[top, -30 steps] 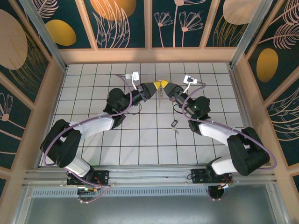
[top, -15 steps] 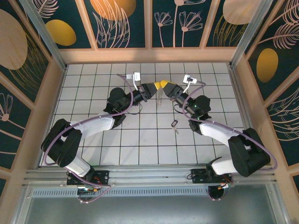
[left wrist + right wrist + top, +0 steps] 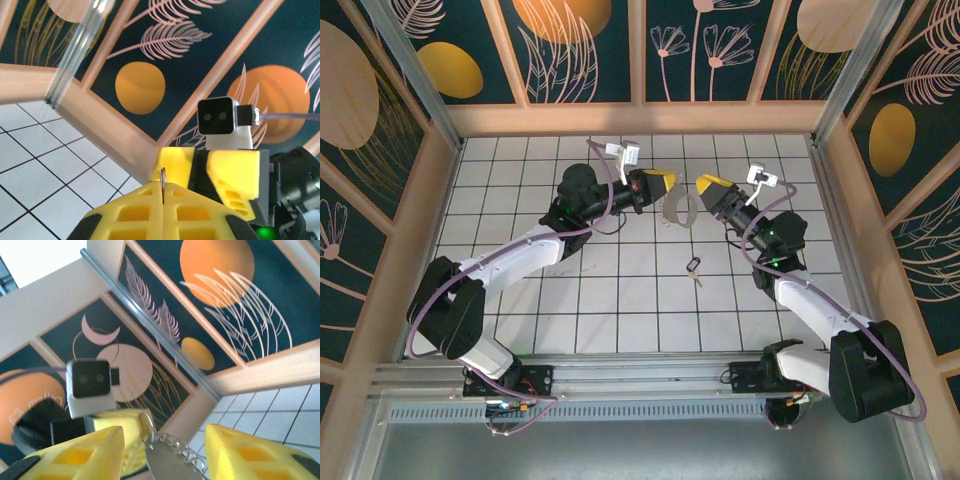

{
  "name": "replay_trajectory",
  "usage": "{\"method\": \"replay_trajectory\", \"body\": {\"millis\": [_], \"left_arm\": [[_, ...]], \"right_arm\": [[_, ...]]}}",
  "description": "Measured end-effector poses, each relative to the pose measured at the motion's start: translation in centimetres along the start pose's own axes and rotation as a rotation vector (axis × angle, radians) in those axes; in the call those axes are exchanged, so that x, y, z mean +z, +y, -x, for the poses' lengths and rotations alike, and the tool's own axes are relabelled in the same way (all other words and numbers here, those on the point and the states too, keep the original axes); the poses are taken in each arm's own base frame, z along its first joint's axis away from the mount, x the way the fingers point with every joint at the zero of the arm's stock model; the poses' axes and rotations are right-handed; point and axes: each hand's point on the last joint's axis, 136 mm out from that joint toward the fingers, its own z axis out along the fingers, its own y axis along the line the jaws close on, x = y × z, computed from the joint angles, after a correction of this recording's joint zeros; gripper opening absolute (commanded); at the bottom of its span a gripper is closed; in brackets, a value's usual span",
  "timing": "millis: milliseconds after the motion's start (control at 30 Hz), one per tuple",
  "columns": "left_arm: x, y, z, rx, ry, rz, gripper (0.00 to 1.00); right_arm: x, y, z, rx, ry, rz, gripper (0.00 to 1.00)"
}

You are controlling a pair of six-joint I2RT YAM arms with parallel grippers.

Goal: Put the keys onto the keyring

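The keyring (image 3: 678,209), a pale silvery loop, hangs above the tiles from my left gripper (image 3: 669,183). In the left wrist view the yellow fingers (image 3: 130,210) of my left gripper (image 3: 163,188) are shut on the keyring's thin edge (image 3: 163,176). My right gripper (image 3: 708,187) stands open just right of the loop, not touching it. In the right wrist view the keyring (image 3: 172,462), with its jagged chain edge, sits between the spread jaws of my right gripper (image 3: 164,434). One black-headed key (image 3: 693,266) lies on the floor below the grippers.
The white tiled floor (image 3: 520,300) is boxed in by wooden walls (image 3: 640,118) at the back and sides. The right gripper's camera block (image 3: 216,116) faces the left wrist closely. Both arms arch over the middle tiles.
My right gripper has opened and drawn back to the right, off the keyring. My left arm has shifted only slightly, and it alone now carries the keyring.
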Motion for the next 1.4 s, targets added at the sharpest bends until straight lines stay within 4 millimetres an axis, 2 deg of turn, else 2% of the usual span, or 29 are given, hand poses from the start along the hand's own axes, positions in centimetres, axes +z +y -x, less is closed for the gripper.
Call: {"method": "replay_trajectory", "body": {"millis": [200,433,800,967,1100,1233,1267,1333,1367,1400], "left_arm": [[0.3,-1.1,-0.7,0.056,0.095,-0.046,0.00],[0.2,-1.6,-2.0,0.070,0.171,-0.076,0.00],[0.2,-2.0,-2.4,0.071,0.202,-0.107,0.00],[0.3,-1.9,-2.5,0.067,0.207,-0.108,0.00],[0.3,-2.0,-2.6,0.067,0.211,-0.115,0.00],[0.2,-1.9,-2.5,0.064,0.210,-0.112,0.00],[0.2,-1.9,-2.5,0.063,0.210,-0.112,0.04],[0.3,-1.8,-2.4,0.058,0.204,-0.103,0.38],[0.3,-1.6,-2.3,0.054,0.196,-0.092,0.51],[0.4,-1.4,-2.1,0.051,0.180,-0.071,0.58]], "right_arm": [[-0.1,0.8,-1.3,-0.024,0.075,0.052,0.45],[-0.2,1.4,-2.0,-0.033,0.116,0.086,0.43],[-0.2,2.1,-2.5,-0.040,0.142,0.121,0.33],[-0.1,2.1,-2.9,-0.035,0.152,0.127,0.21],[0.1,2.0,-3.2,-0.032,0.159,0.129,0.02],[0.1,2.1,-3.2,-0.033,0.161,0.135,0.00],[0.1,2.1,-3.2,-0.032,0.160,0.135,0.00],[0.1,2.1,-3.2,-0.032,0.157,0.133,0.00],[0.2,2.1,-3.2,-0.031,0.155,0.131,0.00],[0.2,2.0,-3.1,-0.030,0.149,0.127,0.00]]}}
